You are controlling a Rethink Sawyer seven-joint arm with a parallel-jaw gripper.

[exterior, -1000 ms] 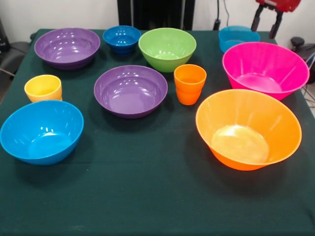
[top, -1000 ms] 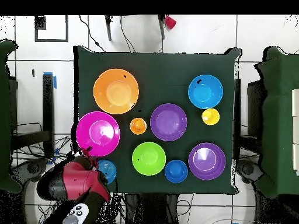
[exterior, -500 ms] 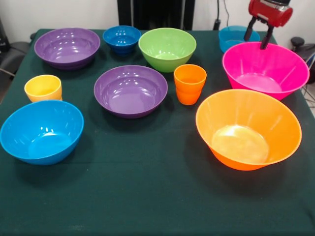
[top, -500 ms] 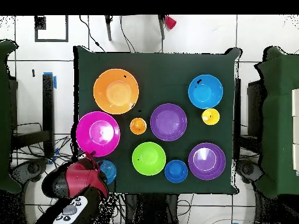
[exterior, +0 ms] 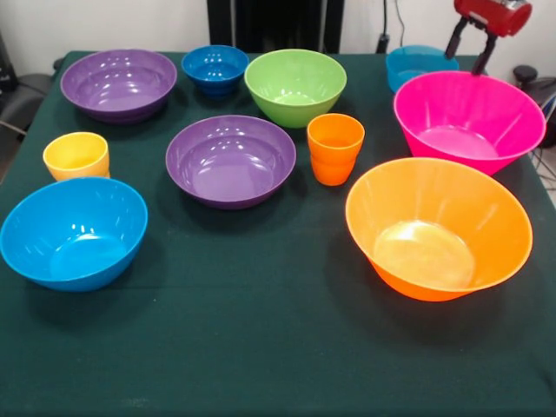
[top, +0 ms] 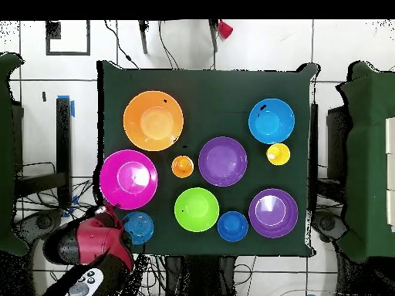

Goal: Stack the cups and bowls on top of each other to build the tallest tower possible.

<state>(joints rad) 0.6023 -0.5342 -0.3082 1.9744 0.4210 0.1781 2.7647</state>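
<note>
bowls (exterior: 230, 161) and cups (exterior: 335, 148) apart on table (exterior: 261, 347)

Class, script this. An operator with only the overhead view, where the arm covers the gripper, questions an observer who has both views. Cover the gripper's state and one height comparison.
Operator: Is the gripper open?
Observer: Yes. In the front view the gripper has its jaws apart, with nothing between them.
Operator: Which stands taller, the orange cup or the purple bowl beside it?
Observer: The orange cup; its rim is above the purple bowl's rim.

Glossy smooth plastic bowls (exterior: 231, 160) and cups (exterior: 335, 148) sit on a matt green cloth (exterior: 261, 347).
</note>
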